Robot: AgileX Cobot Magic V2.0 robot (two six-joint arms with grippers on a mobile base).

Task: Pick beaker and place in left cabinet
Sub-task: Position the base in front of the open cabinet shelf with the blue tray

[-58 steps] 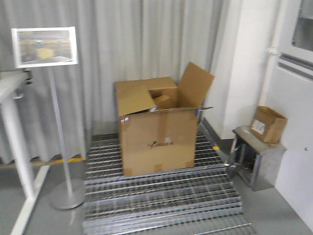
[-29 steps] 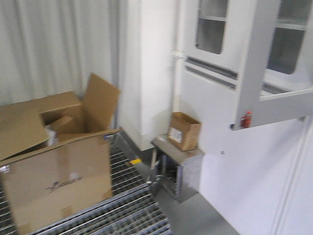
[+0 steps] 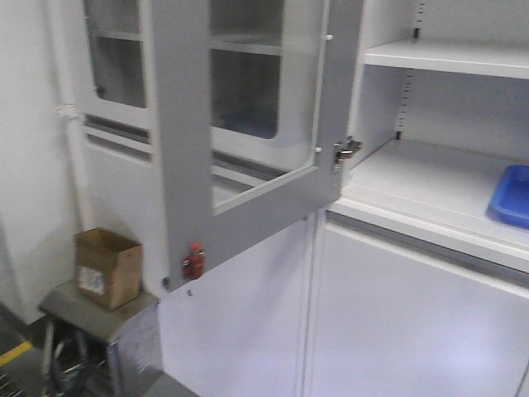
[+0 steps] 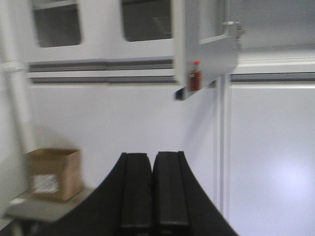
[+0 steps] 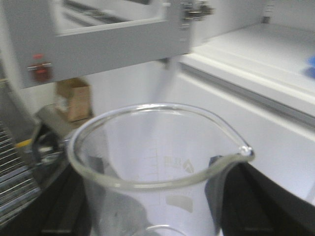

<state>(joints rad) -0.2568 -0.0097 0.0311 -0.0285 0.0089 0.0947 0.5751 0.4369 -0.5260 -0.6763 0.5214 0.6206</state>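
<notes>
My right gripper [image 5: 155,209] is shut on the beaker [image 5: 157,167], a clear glass cylinder with a flared rim, a spout and faint printed marks; black fingers [image 5: 248,199] press both its sides. It is held upright in front of the left cabinet [image 3: 430,178], whose light grey shelves lie open at the upper right, also in the right wrist view [image 5: 256,54]. The cabinet's glass-paned door [image 3: 248,124] stands swung open. My left gripper [image 4: 151,162] is shut and empty, facing the white lower panels. Neither gripper shows in the front view.
A blue tray [image 3: 514,194] lies on the shelf at the right edge. A red lock [image 3: 193,262] hangs at the door's lower corner. A small cardboard box [image 3: 107,266] sits on a metal stool [image 3: 91,318] at the lower left.
The front view has swung right, from the big cardboard box on the floor grating, past the small box on the stool, to the open cabinet.
</notes>
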